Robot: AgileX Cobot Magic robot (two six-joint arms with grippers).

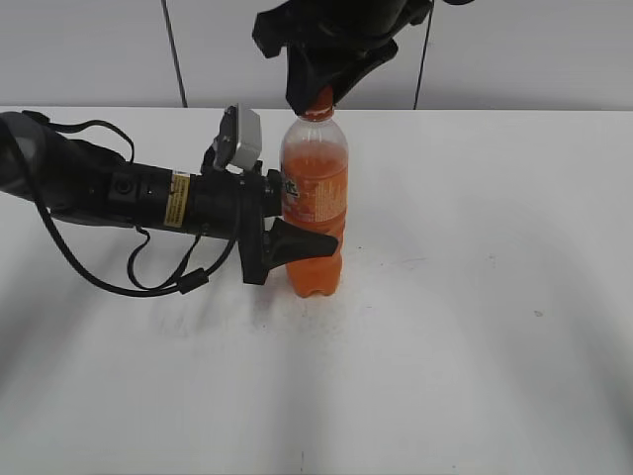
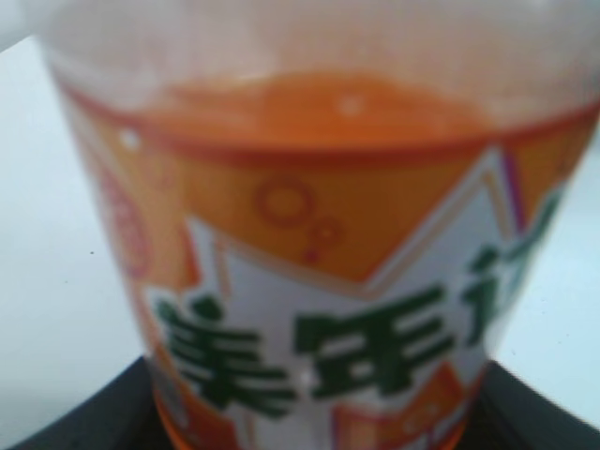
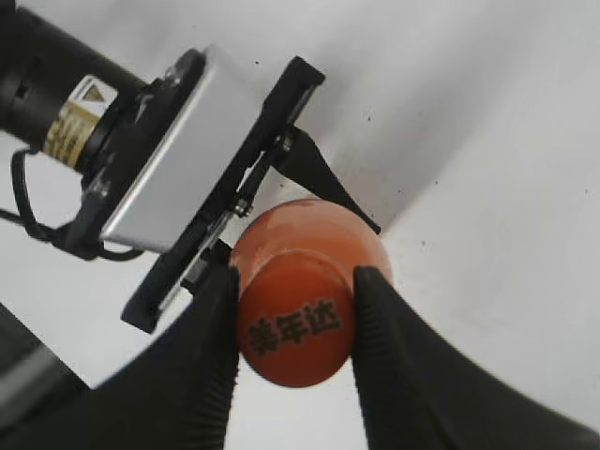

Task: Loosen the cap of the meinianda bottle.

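Note:
The meinianda bottle (image 1: 315, 193) stands upright on the white table, clear plastic with orange liquid and an orange-and-white label. Its label fills the left wrist view (image 2: 319, 281). My left gripper (image 1: 287, 237) comes in from the left and is shut on the bottle's body at label height. My right gripper (image 1: 321, 94) comes down from above and is shut on the orange cap (image 3: 298, 323). In the right wrist view both black fingers (image 3: 295, 309) press the cap's sides, and dark characters show on its top. In the exterior view the side of the cap (image 1: 318, 107) shows between the fingers.
The white table (image 1: 475, 297) runs wide around the bottle. A light tiled wall (image 1: 514, 49) stands behind it. The left arm and its looped black cable (image 1: 148, 267) lie across the table's left side. The left wrist camera housing (image 3: 178, 159) sits close beside the bottle.

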